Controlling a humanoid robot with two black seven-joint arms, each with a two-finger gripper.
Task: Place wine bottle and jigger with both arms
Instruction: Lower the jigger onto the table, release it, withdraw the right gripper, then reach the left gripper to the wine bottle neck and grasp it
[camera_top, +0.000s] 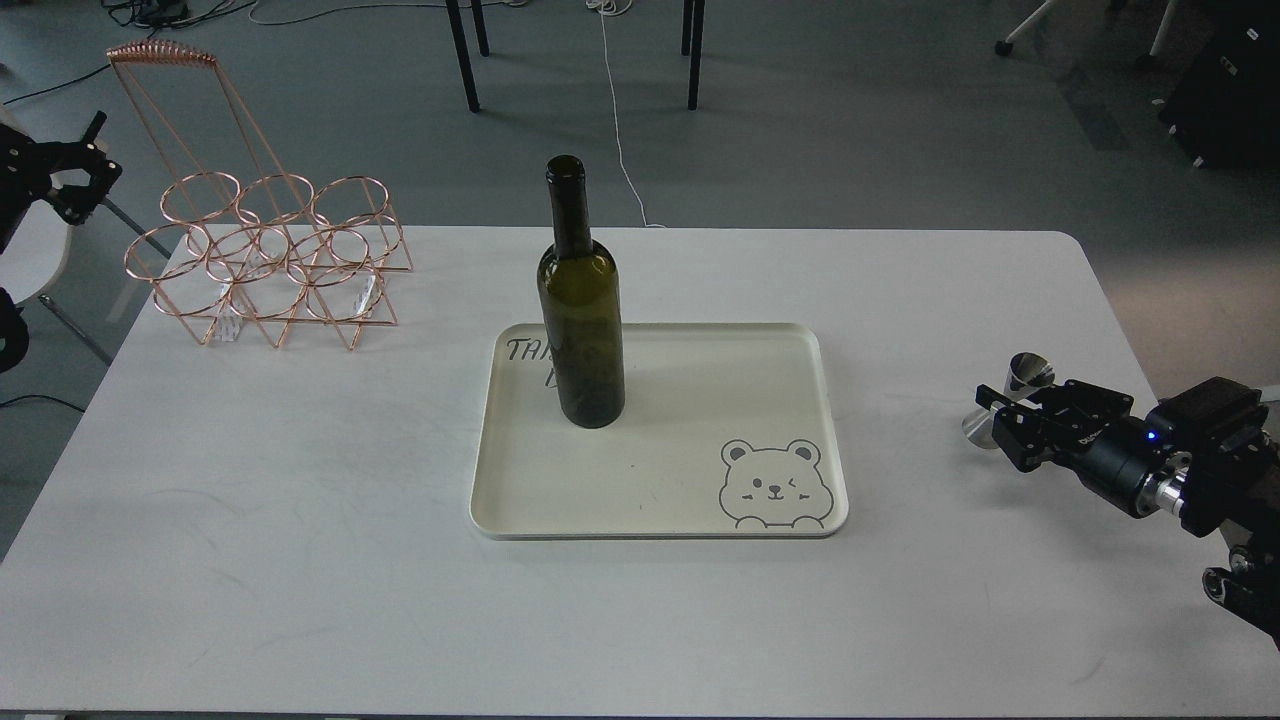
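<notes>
The wine bottle (583, 320) stands upright on the rear left part of the cream tray (700, 500), which has a bear drawing. The jigger (1012, 398) is at the far right of the table, upright, its base on the tabletop. My right gripper (1003, 412) is shut around its waist and comes in from the right edge. My left gripper (92, 158) is open and empty. It hangs off the table's left rear corner, beside the copper rack and far from the bottle.
A copper wire bottle rack (270, 260) with several rings and a tall handle stands at the table's rear left. The white table (300, 560) ends close behind the jigger on the right. Chair legs and cables lie on the floor beyond.
</notes>
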